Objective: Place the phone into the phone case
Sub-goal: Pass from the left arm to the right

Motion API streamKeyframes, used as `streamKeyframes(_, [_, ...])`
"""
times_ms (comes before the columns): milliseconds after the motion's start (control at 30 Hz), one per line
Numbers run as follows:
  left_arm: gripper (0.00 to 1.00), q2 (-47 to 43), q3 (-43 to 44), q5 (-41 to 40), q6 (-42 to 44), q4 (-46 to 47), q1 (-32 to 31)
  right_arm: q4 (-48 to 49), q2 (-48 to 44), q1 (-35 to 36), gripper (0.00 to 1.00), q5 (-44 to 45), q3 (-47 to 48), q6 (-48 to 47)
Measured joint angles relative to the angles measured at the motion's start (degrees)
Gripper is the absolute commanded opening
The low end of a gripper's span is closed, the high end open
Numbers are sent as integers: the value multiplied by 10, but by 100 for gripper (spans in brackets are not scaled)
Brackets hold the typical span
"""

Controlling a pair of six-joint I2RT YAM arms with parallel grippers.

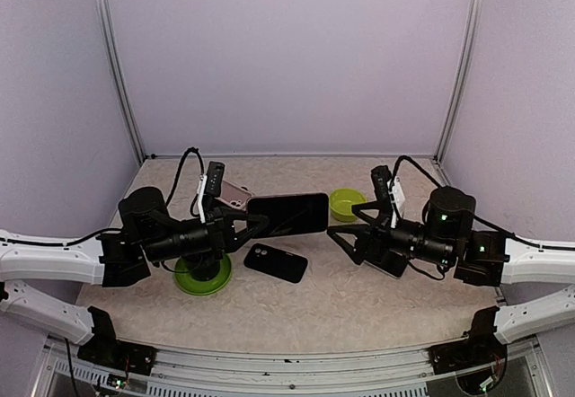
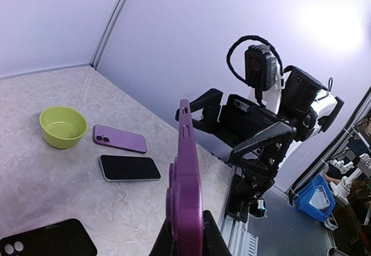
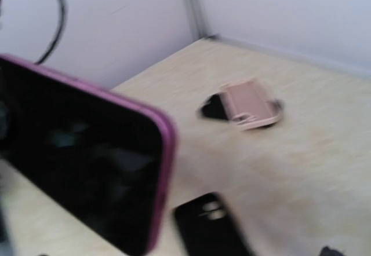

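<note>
Phone is up off the desk, between the two arms. From what I can see it's still bare, not in a case yet: dark screen with a pinkish rim around it. My left hand is clamped on one short end, so the rest sticks out toward the right hand, which is spread wide with nothing in it. My guess is that this leaves the free end exposed so the right can grip it and take over. Black case lies flat below, unused.
</note>
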Motion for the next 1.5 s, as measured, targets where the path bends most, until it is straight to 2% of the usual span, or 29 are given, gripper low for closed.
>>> streamKeyframes(433, [0,17,-2,37,-28,40,0,90,77,-58,98,-214,26,135])
streamKeyframes(667, [0,36,-4,46,-45,53,0,142,130,-73,93,-308,27,192])
streamKeyframes(1167, [0,84,-4,62,-87,84,6,214,191,-77,74,-396,33,238])
streamKeyframes(1367, [0,90,-8,69,-100,96,11,229,205,-83,55,-411,33,247])
streamKeyframes(1500, [0,91,-9,79,-103,105,13,232,205,-87,33,-417,33,247])
